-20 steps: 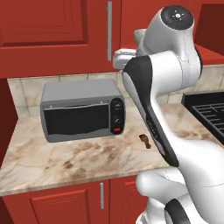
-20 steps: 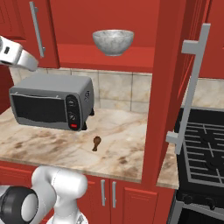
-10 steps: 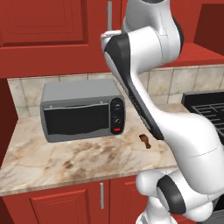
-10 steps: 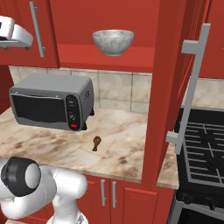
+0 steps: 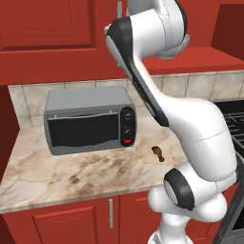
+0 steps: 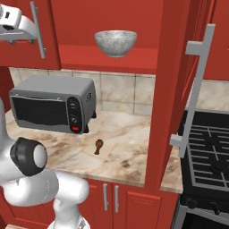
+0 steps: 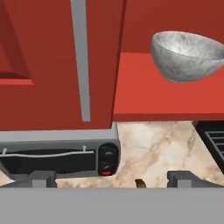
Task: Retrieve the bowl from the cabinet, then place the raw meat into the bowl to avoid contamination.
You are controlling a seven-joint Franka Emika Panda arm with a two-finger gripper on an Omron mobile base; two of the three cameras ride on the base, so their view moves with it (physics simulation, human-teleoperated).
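Note:
The gray mottled bowl (image 6: 115, 42) stands on the lower shelf of the red wall cabinet (image 6: 89, 13), in the half whose right door is swung open. In the hand view the bowl (image 7: 188, 57) is at the upper right, and the shut left door's silver handle (image 7: 81, 61) is straight ahead. My gripper (image 7: 113, 179) is open and empty. It hangs high in front of the shut left door (image 6: 20, 38), left of the bowl and apart from it. The raw meat (image 6: 99, 146) (image 5: 158, 153), a small brown drumstick, lies on the marble counter to the right of the toaster oven.
A gray toaster oven (image 6: 53, 105) (image 5: 88, 126) stands on the counter (image 6: 125, 152) under the shut door. The open right door (image 6: 172, 89) juts out edge-on with its long handle (image 6: 197, 89). A black stove (image 6: 210, 152) lies to the right.
The arm has swung upward, lifting the gripper a little, from near the wall cabinet's bottom edge to its shelf's level. Its jaws stayed open. Bowl and meat have not moved.

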